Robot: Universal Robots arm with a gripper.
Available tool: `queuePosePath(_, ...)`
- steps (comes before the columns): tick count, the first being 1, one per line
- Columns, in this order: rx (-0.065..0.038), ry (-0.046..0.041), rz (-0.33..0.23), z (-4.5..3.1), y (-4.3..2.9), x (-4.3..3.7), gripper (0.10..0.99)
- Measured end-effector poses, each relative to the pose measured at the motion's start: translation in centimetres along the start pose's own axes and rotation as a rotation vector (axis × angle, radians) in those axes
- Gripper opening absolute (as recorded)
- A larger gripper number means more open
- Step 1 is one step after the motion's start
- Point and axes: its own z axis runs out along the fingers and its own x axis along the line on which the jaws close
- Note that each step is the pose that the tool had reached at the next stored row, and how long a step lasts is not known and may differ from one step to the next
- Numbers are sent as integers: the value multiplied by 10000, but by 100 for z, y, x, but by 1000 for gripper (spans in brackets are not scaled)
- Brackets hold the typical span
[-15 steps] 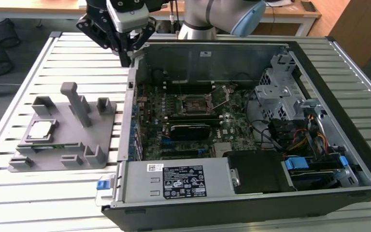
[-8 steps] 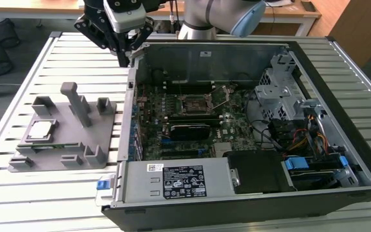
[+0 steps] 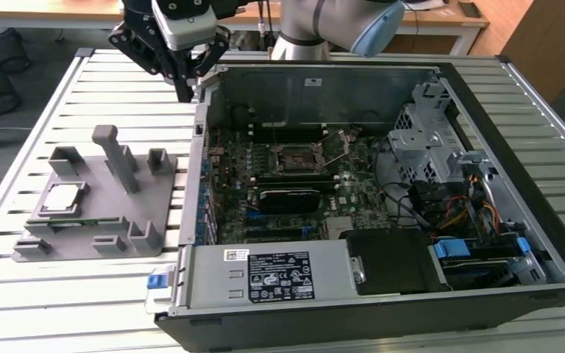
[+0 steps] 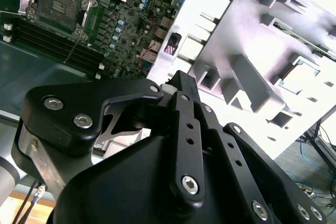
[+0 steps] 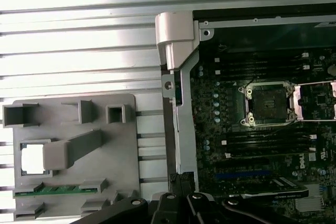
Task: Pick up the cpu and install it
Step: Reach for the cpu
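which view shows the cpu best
The exterior view: the cpu lies whole in the fixture. In the first wrist view a post covers part of it; the second wrist view is too bright to tell.

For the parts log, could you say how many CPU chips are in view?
1. The cpu lies in a recess of the grey fixture, at the exterior view's left of the computer case. Others may be hidden.

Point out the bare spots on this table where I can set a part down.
Bare slatted table lies beyond the grey fixture, though the pincer hangs at its case-side end, and again in front of the fixture. The gap between fixture and computer case is narrow. Inside the case is crowded.
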Motion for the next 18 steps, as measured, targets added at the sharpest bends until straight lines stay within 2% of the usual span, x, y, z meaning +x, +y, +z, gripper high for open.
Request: queuePosePath(18, 0, 0, 0, 10, -9, 110, 106)
